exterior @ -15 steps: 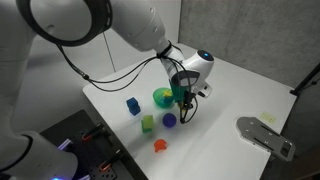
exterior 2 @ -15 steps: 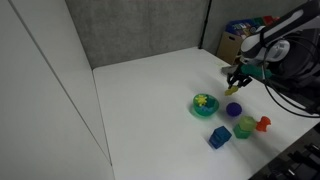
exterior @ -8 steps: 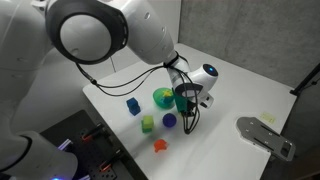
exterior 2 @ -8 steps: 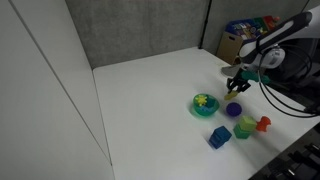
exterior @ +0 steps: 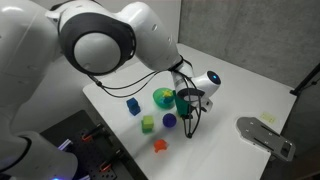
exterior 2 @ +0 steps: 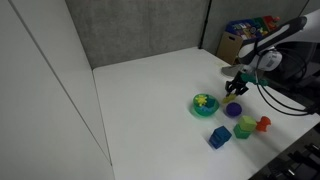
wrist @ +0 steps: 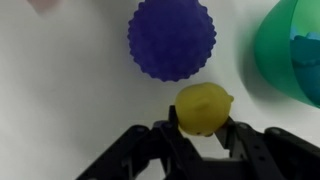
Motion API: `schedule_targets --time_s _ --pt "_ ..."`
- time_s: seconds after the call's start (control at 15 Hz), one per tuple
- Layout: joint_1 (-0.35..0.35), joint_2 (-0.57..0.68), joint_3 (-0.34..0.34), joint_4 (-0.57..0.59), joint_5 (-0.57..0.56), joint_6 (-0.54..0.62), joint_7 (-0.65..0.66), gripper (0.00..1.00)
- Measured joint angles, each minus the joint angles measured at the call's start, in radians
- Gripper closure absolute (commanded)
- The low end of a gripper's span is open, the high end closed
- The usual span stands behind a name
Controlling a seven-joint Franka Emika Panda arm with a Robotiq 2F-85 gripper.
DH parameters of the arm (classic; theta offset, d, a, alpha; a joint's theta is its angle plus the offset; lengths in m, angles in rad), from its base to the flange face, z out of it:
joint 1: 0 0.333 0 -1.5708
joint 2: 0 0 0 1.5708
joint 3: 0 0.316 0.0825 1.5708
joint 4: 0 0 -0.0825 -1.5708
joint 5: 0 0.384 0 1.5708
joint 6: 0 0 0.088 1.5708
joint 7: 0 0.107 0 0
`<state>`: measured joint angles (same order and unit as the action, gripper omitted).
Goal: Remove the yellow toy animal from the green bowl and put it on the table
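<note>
From my remote seat, the wrist view shows the claw [wrist: 203,118] coming in from the bottom edge, its black fingers [wrist: 170,122] flanking a rounded, lemon-like yellow lump [wrist: 205,105] with a dull, slightly pebbled skin. The fingers sit tight against its sides, clamped on it.

Just past the lump lies a purple ball [wrist: 172,40], round and covered in small soft bumps. At the right edge curves the smooth, glossy wall of the green bowl [wrist: 285,55], with something bluish inside that is too blurred for me to name.

In an exterior view the yellow star-like piece [exterior 2: 203,101] lies inside the green bowl [exterior 2: 196,109], a small irregular bright shape against the green. The claw [exterior 2: 236,88] hangs low beside the bowl, close to the purple ball [exterior 2: 233,109].

The bench [exterior 2: 150,90] is flat, white and matte. Nearer the camera it carries a yellow-green cube [exterior 2: 243,127], a blue block [exterior 2: 219,137] and an orange-red piece [exterior 2: 263,124].
</note>
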<state>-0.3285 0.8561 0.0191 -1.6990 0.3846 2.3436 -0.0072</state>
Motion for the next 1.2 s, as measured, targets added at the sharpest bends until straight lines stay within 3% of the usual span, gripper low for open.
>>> schedule_targets --time_s 0.27,0.73,1.2 --pt "-0.001 0.004 0.001 0.012 0.000 -0.017 -0.003 0.01" --pt "0.034 -0.032 0.000 0.011 -0.005 -0.017 -0.007 0.00" --pt "0.150 -0.202 -0.034 -0.114 -0.127 -0.017 -0.006 0.00"
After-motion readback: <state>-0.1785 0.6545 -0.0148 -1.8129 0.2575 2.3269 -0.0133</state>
